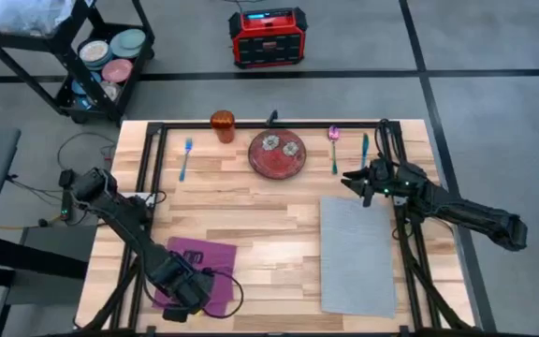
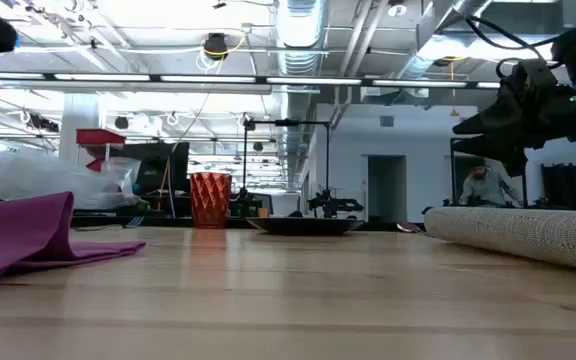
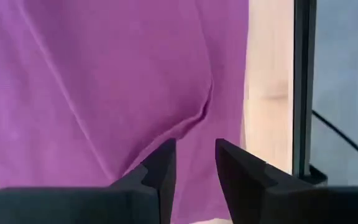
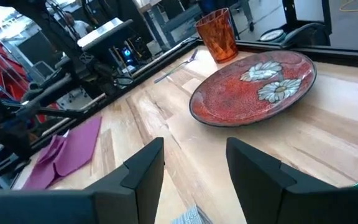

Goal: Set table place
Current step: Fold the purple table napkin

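Left hand [image 1: 183, 292], fingers parted, hovers over the purple cloth napkin [image 1: 201, 267]; right hand [image 1: 361, 181], released, faces the red round patterned plate [image 1: 277, 153].

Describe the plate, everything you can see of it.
The plate is round, red and glossy, speckled, with two pale flower designs on its face and a darker raised rim. It looks like glazed ceramic. It lies flat and upright on the bare table near the far edge, between the cup and the pink utensil, touching neither. Nothing lies on it. The right gripper, fingers open, hovers near it without contact.
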Action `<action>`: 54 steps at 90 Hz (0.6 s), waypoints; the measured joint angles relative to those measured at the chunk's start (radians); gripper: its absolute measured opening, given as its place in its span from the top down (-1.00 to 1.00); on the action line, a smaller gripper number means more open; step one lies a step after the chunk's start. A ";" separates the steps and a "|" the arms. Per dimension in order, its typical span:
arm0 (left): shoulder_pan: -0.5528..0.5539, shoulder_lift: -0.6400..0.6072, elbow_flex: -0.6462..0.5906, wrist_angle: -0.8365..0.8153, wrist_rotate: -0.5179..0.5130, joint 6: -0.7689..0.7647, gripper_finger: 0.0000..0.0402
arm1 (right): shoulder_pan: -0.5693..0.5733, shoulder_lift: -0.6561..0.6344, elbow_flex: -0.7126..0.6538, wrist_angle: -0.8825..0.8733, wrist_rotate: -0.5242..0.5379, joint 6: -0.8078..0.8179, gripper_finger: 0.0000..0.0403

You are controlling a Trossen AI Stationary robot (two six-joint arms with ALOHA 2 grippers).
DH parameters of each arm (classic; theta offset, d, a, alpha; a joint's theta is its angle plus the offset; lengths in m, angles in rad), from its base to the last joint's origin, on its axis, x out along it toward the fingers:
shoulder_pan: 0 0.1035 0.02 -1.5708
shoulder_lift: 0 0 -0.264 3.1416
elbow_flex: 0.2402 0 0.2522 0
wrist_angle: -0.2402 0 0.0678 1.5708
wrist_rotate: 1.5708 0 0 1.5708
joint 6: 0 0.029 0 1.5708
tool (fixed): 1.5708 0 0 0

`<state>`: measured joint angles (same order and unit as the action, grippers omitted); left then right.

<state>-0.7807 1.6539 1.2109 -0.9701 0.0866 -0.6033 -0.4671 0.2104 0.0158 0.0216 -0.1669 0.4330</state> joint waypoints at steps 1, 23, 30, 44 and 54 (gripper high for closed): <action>0.000 0.000 -0.003 0.008 0.004 0.005 0.52 | 0.000 0.000 0.000 0.000 0.000 0.000 0.21; 0.000 0.000 -0.036 0.073 0.035 0.116 0.52 | 0.000 0.000 0.000 -0.002 0.000 -0.016 0.21; 0.012 0.000 -0.036 0.073 0.012 0.127 0.52 | 0.000 0.000 0.000 -0.003 0.000 -0.024 0.21; 0.034 0.001 -0.036 0.090 0.000 0.155 0.52 | -0.001 0.000 0.000 -0.004 0.001 -0.051 0.21; 0.039 0.001 -0.036 0.123 0.013 0.187 0.52 | -0.001 0.000 0.000 -0.005 0.007 -0.053 0.21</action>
<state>-0.7418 1.6550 1.1748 -0.8470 0.0998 -0.4163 -0.4683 0.2104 0.0158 0.0166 -0.1598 0.3801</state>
